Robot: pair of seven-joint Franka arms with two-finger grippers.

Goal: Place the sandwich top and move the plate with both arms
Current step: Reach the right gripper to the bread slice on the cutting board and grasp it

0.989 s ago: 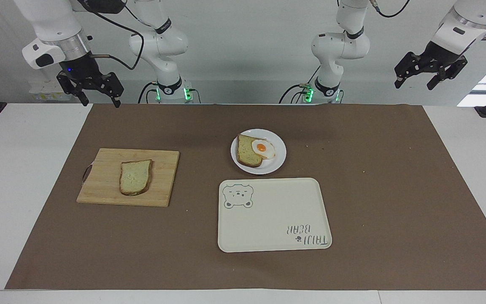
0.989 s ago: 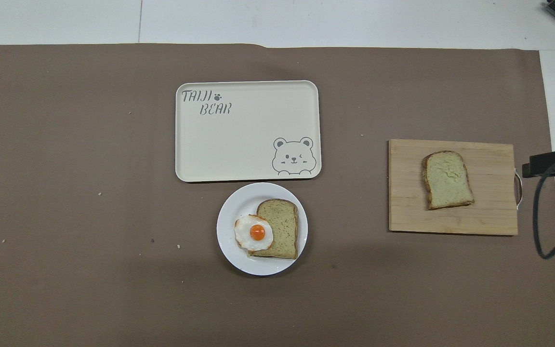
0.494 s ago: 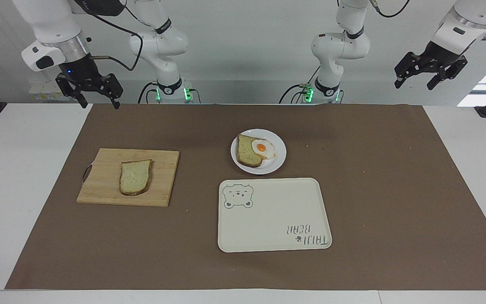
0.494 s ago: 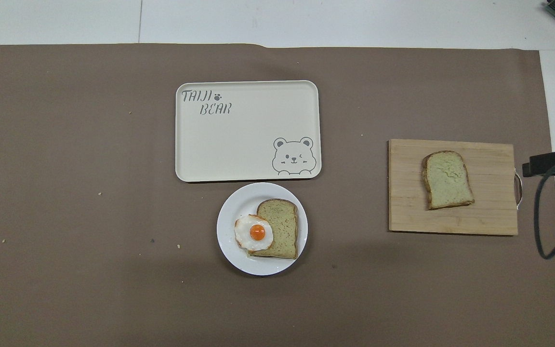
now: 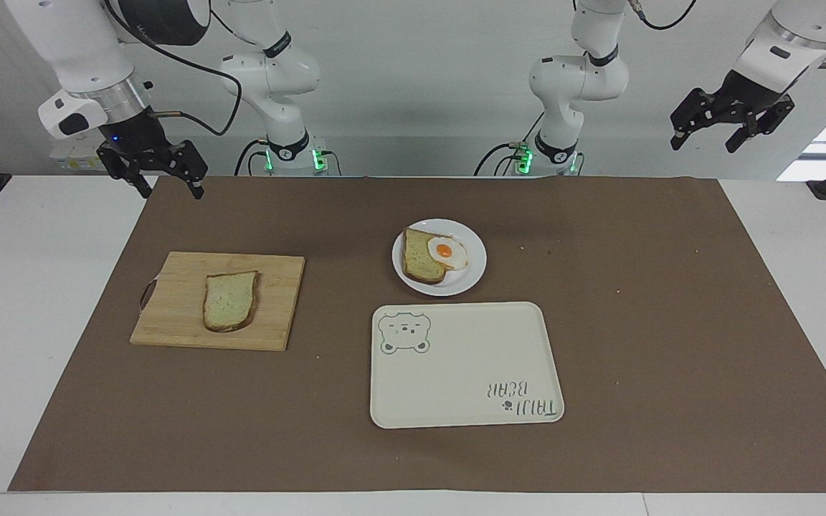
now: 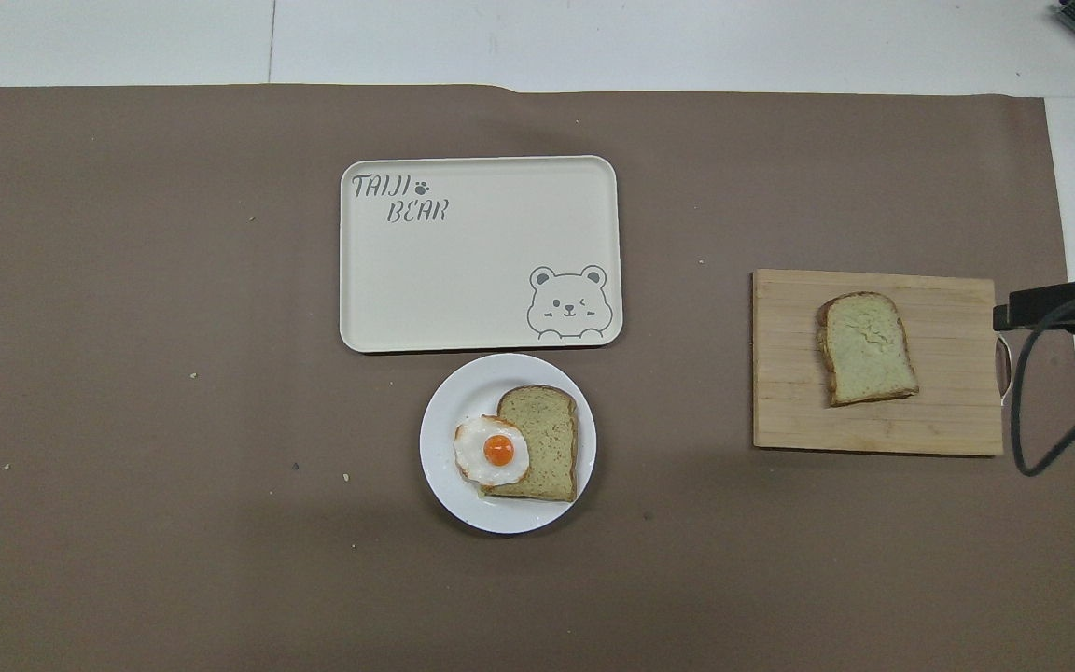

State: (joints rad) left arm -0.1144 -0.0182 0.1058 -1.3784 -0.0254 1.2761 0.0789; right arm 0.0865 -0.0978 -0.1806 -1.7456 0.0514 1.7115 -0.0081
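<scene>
Both grippers' fingers open, empty. Bring your right gripper (image 5: 162,172) over squarish pale brown-crusted sandwich top (image 5: 229,301) on wooden board (image 5: 277,301); pinch crust edges, lift level. Left gripper (image 5: 732,129) waits.

- sandwich top (image 5: 230,300) lies flat on cutting board (image 5: 169,326), lower left of facing view; open air above it, nothing stacked on it
- right gripper (image 5: 166,180) up at upper left, fingers apart, empty; clear path down to the board
- plate (image 5: 472,276) at frame centre holds smaller slice (image 5: 417,264) with fried egg (image 5: 448,251) overlapping it; rim exposed all round
- tray (image 5: 467,365) sits just below the plate, edges almost touching; tight gap there blocks a low approach on that side
- bare brown mat (image 5: 671,322) across the right half, free passage
- left gripper (image 5: 728,133) upper right, fingers apart, off the mat edge, nothing under it
</scene>
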